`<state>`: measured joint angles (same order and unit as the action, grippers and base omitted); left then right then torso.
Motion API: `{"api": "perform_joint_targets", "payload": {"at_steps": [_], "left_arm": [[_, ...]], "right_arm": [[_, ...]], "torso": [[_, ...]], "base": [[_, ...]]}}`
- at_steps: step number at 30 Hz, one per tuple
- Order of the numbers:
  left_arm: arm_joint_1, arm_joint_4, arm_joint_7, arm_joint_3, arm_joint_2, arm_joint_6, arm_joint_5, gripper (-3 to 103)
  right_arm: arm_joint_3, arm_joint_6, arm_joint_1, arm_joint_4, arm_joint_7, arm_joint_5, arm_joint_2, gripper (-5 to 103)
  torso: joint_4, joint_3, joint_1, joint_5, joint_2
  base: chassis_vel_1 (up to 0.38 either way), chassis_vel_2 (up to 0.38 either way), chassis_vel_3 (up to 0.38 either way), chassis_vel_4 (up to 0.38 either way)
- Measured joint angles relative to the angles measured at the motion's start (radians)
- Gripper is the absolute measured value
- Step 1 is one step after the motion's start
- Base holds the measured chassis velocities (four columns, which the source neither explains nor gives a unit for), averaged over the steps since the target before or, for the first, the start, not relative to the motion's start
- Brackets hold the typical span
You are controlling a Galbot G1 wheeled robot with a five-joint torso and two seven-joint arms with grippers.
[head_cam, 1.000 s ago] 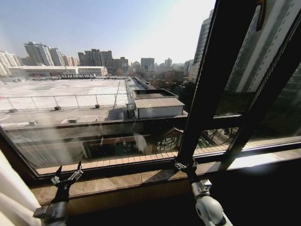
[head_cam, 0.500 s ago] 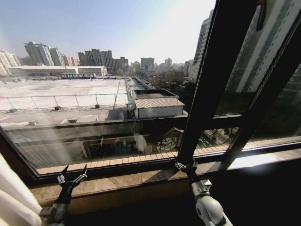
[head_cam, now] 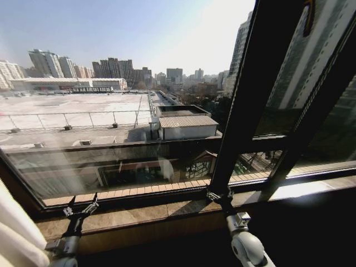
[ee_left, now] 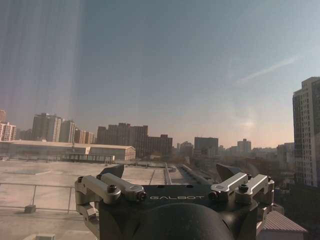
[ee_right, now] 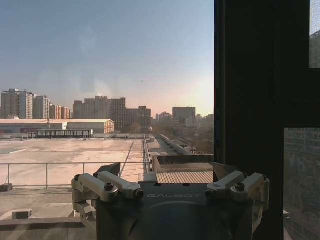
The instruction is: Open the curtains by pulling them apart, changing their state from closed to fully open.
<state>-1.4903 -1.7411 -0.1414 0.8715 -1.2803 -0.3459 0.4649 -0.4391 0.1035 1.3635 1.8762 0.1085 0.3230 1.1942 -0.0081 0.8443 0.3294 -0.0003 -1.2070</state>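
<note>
curtains (head_cam: 16,233) bunched far L | L end effector (head_cam: 80,208) shifted L, open

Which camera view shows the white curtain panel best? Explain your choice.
The head view: the curtain hangs as bunched white fabric at the window's left edge, beside the left claw. The left wrist view catches it only as a sheer pale veil over the sky. The right wrist view looks at the city and the dark window frame.
</note>
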Motion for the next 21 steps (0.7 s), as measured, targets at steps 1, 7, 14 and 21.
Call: {"api": "perform_joint_targets", "payload": {"at_steps": [1, 7, 14, 21], "left_arm": [[0.0, 0.0, 0.0, 0.0, 0.0, 0.0, 0.0, 100], [0.0, -0.001, 0.0, 0.0, 0.0, 0.0, 0.0, 100], [-0.001, -0.001, 0.001, 0.0, 0.0, 0.0, 0.0, 100], [-0.001, -0.002, 0.001, 0.0, 0.0, 0.0, 0.0, 100]], "right_arm": [[0.0, 0.0, 0.0, 0.0, 0.0, 0.0, 0.0, 100], [0.0, 0.0, 0.0, 0.0, 0.0, 0.0, 0.0, 100], [0.0, 0.0, 0.0, 0.0, 0.0, 0.0, 0.0, 100], [0.0, 0.0, 0.0, 0.0, 0.0, 0.0, 0.0, 100]], "torso": [[0.0, 0.0, 0.0, 0.0, 0.0], [0.0, 0.0, 0.0, 0.0, 0.0], [0.0, 0.0, 0.0, 0.0, 0.0], [0.0002, 0.0, 0.0, -0.0001, 0.0]], "base": [[0.0, 0.0, 0.0, 0.0], [0.0, 0.0, 0.0, 0.0], [0.0, 0.0, 0.0, 0.0], [-0.049, -0.043, 0.044, 0.039]]}}
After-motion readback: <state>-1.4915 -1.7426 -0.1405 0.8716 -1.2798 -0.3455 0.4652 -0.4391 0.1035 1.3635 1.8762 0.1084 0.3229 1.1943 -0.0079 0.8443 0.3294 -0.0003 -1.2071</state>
